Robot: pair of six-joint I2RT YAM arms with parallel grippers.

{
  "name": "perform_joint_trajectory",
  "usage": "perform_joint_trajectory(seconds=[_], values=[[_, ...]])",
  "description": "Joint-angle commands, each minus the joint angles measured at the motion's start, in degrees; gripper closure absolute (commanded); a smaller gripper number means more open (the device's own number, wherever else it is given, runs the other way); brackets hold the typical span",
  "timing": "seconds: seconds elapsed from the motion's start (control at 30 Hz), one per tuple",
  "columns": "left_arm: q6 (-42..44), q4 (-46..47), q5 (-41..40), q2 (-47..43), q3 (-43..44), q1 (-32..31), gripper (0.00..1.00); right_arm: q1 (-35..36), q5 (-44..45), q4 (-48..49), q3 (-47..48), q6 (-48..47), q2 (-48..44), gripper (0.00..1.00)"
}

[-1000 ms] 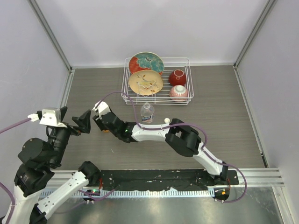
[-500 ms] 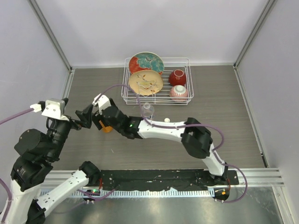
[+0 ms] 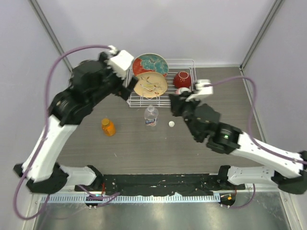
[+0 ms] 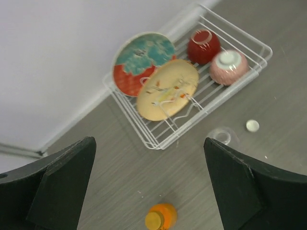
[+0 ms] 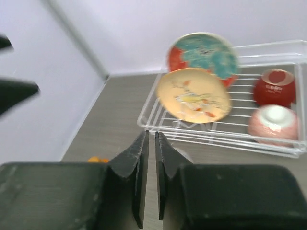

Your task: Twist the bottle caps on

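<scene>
Step in hand: taking a plate from the rack, not yet gripped. The clear plastic water bottle with white-blue label [image 3: 151, 116] stands uncapped just in front of the white wire dish rack [image 3: 182, 60]. The small white round plastic cap [image 3: 171, 124] lies loose on the table, also in front of the rack. The squat orange bottle [image 3: 108, 127] stands off the rack's near-left corner; I cannot tell whether it is capped. The left gripper [image 4: 147, 141] is spread wide and empty, high over the rack. The right gripper [image 5: 151, 136] has its fingers nearly together, holding nothing. Next move, as I judge it: bring the left gripper to a plate and close on it.

Matt wood-grain table [image 3: 136, 151], white-coated wire rack [image 4: 158, 142], glossy glazed bowls [image 3: 182, 79], clear smooth plastic bottle [image 3: 151, 116]
</scene>
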Motion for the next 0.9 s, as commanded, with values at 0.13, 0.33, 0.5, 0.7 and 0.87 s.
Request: perform_joint_trajectory(seconds=[0.13,0.33,0.5,0.7,0.87], values=[[1.5,-16.8,8.2,29.1,21.6,-8.7,0.00,-1.9,23.0,-21.4,-6.8,19.7,-18.1,0.85],[-4.4,-8.3,15.2,37.1,16.2,-9.9,0.16,-2.0,28.7,-30.3,-5.3,24.7,-23.4,0.83],[-5.7,2.2,16.6,39.1,6.8,-11.1,0.34,-1.9,28.0,-32.7,-6.6,26.1,-28.2,0.83],[-5.7,7.3,14.7,45.8,2.8,-11.3,0.51,-2.0,26.1,-33.0,-8.2,26.3,-28.2,0.86],[-3.6,9.1,14.3,51.0,3.7,-11.1,0.67,-2.0,26.7,-32.8,-8.4,26.5,-27.3,0.87]])
